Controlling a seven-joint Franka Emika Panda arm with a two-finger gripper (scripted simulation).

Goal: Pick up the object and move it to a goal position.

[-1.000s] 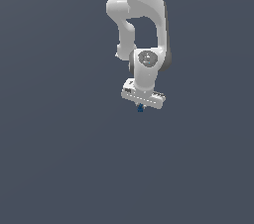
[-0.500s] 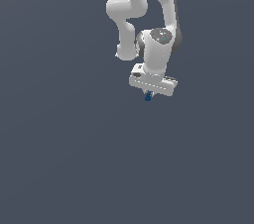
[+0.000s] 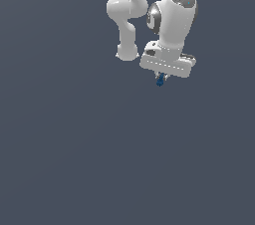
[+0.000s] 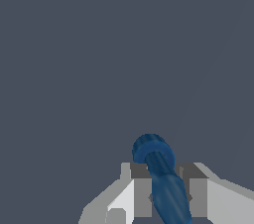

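The gripper (image 3: pixel 160 78) clamps the dark-blue object (image 4: pixel 161 178), whose lower end is cut off in the wrist view. In the exterior view only its tip shows below the fingers. Since half a second ago the arm has shifted toward the exterior view's right.

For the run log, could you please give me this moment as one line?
phase: carry | gripper: shut on dark-blue object | object: clamped between fingers, off surface | goal: not visible
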